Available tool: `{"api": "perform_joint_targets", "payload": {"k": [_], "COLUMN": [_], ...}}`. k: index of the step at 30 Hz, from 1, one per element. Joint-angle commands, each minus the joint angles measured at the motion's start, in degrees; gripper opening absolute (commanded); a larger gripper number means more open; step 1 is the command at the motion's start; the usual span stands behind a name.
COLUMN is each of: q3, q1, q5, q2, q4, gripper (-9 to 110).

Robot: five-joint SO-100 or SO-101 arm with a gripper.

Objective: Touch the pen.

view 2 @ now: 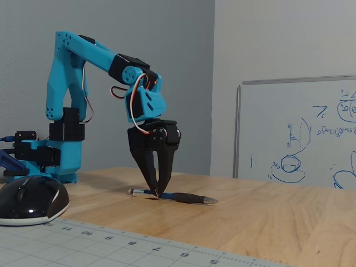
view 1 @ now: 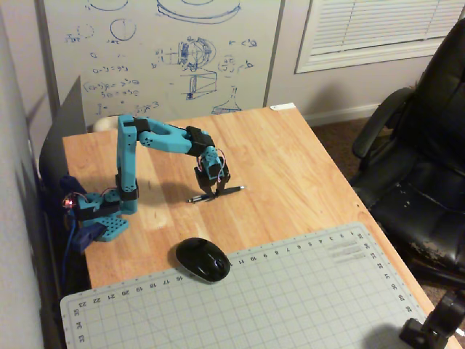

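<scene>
Black computer mouse (view 1: 203, 259) at lower centre, straddling the wooden surface (view 1: 305, 167) and the grey gridded cutting mat (view 1: 290, 298); same mouse (view 2: 30, 200) at lower left in the low fixed view. Whiteboard (view 1: 160, 51) with blue sketches along the top. Black office chair (view 1: 421, 167) at right.

hand (view 2: 158, 193): fingertips nearly together, down on the pen
pen (view 2: 178, 196): flat on worktop (view 2: 267, 222)
mouse (view 2: 30, 200): left foreground
</scene>
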Motion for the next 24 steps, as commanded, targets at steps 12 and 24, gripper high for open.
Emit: {"api": "perform_joint_targets", "payload": {"k": [12, 24], "q3": [-2.2, -2.29], "q1": [-4.57, -3.08], "q5": [0.7, 0.53], "q2": [7.03, 2.46], "q4": [-0.79, -0.79], "gripper": [1, 1]}}
